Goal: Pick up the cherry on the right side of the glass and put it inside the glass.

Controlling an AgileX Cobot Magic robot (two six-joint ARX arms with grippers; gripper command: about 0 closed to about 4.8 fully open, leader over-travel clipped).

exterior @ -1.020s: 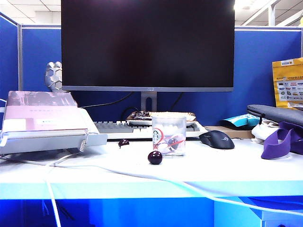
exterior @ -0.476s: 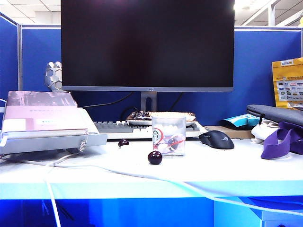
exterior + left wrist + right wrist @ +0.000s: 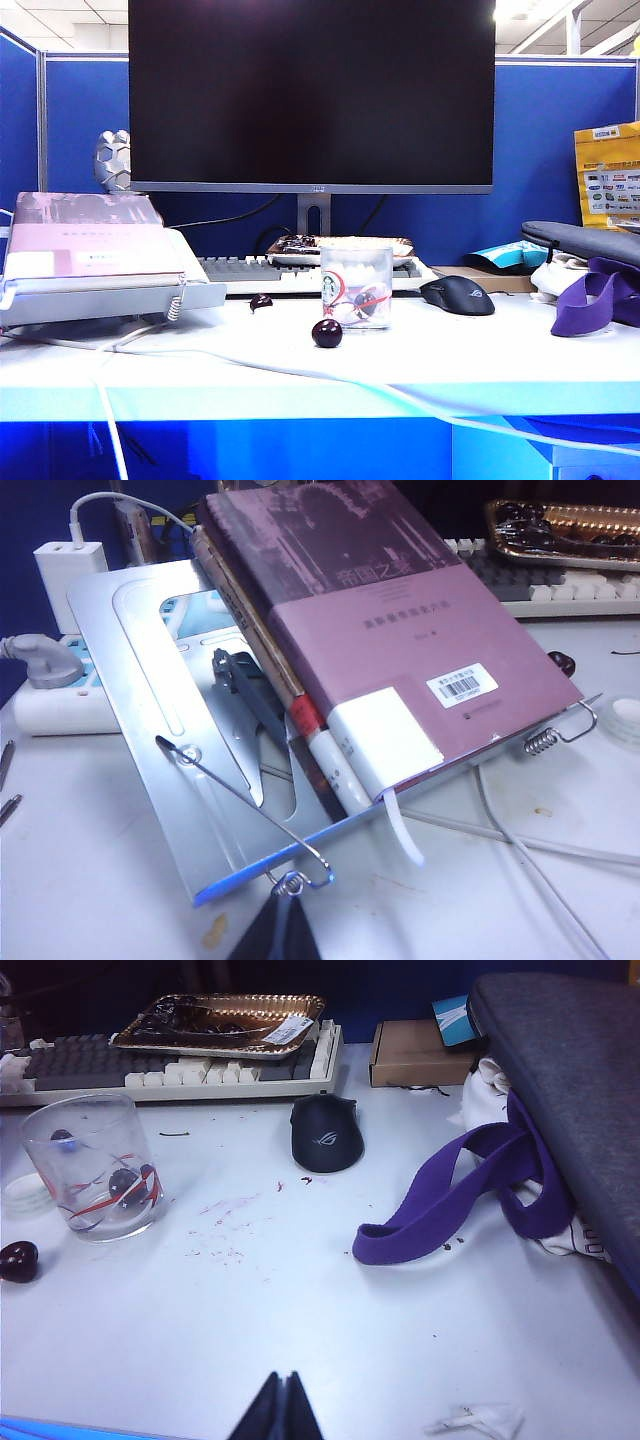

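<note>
Big black monitor [image 3: 312, 95] at back of white desk [image 3: 450, 365], blue partition behind. Left side: metal book stand [image 3: 160, 710] w/ purple-cover book [image 3: 400, 650] resting on it, white power strip [image 3: 50, 695] behind the stand. Keyboard [image 3: 250, 272] under monitor, gold foil tray [image 3: 225, 1018] lying on top of it. Dark grey bag [image 3: 570, 1090] w/ purple strap [image 3: 450, 1195] on right side of desk. Black mouse [image 3: 327, 1132] just right of the glass. White cable [image 3: 250, 365] runs across desk front.

Glass [image 3: 95, 1165] upright mid-desk, in front of keyboard, red lines + green logo on it. Cherry [image 3: 125, 1186] sits inside the glass, on the bottom. A larger dark cherry [image 3: 327, 333] on the desk just in front-left of glass, not touching. A smaller dark cherry [image 3: 261, 301] further left, nr the stand.

Right gripper [image 3: 279, 1410] raised, back from the desk, well apart from glass, fingers pressed together, holding nothing. Left gripper [image 3: 275, 935] by front edge of book stand, only dark tip seen at frame edge; fully shut; nothing visibly held.
</note>
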